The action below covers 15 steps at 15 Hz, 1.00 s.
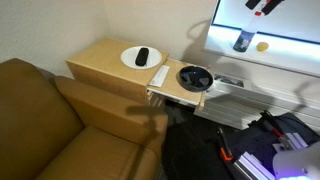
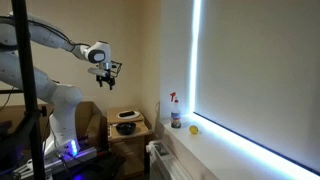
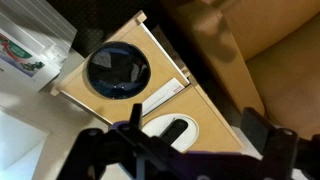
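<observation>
My gripper (image 2: 107,78) hangs high in the air above a wooden side table (image 1: 105,65) and is open, holding nothing. In the wrist view the gripper (image 3: 195,122) frames a white plate (image 3: 190,133) far below, with its dark fingers (image 3: 258,125) wide apart. A small black oblong object (image 3: 173,131) lies on that plate. Both show in an exterior view too, the plate (image 1: 133,60) with the black object (image 1: 142,56) on it. Beside it sit a white flat strip (image 1: 160,75) and a black bowl (image 1: 195,77).
A brown sofa (image 1: 50,120) stands against the table. On the bright windowsill are a spray bottle (image 2: 176,112) and a small yellow object (image 2: 193,129). Clamps and metal rails sit on my black stand beside a white radiator (image 1: 245,100).
</observation>
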Each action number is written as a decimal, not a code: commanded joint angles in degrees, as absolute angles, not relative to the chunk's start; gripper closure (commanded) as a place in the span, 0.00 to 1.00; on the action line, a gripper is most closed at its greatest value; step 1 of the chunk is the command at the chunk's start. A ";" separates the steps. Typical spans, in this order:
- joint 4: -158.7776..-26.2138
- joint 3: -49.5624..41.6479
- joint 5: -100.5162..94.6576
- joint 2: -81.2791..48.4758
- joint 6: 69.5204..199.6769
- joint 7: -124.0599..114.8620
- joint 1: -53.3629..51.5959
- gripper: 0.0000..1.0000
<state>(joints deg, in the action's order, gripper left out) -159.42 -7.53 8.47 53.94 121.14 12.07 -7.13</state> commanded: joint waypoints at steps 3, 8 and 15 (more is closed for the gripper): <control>-159.59 -7.09 8.93 53.64 120.87 12.44 -6.63 0.00; -159.62 -9.20 9.56 47.37 125.74 7.06 -2.23 0.00; -159.64 -7.31 15.45 35.14 137.08 -7.30 1.30 0.00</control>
